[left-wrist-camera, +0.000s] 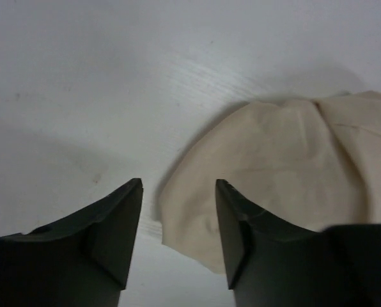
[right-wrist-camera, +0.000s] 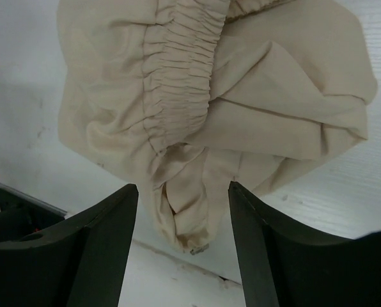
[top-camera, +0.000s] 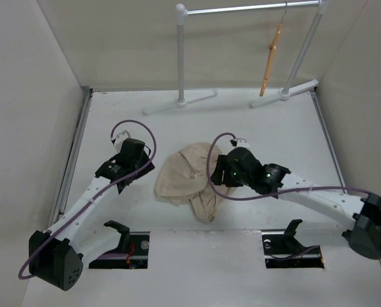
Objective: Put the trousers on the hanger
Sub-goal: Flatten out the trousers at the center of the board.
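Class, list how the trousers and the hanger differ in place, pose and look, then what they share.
The trousers lie crumpled on the table; the hanger hangs from the white rack at the back. The trousers are a broad, soft beige heap; the hanger is slim, rigid-looking and orange-tan. Both have warm tan tones.

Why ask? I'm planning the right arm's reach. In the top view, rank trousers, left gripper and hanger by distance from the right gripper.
1. trousers, just left of the right gripper, under its open jaws.
2. left gripper, past the trousers, on the left.
3. hanger, far back right, on the rack.
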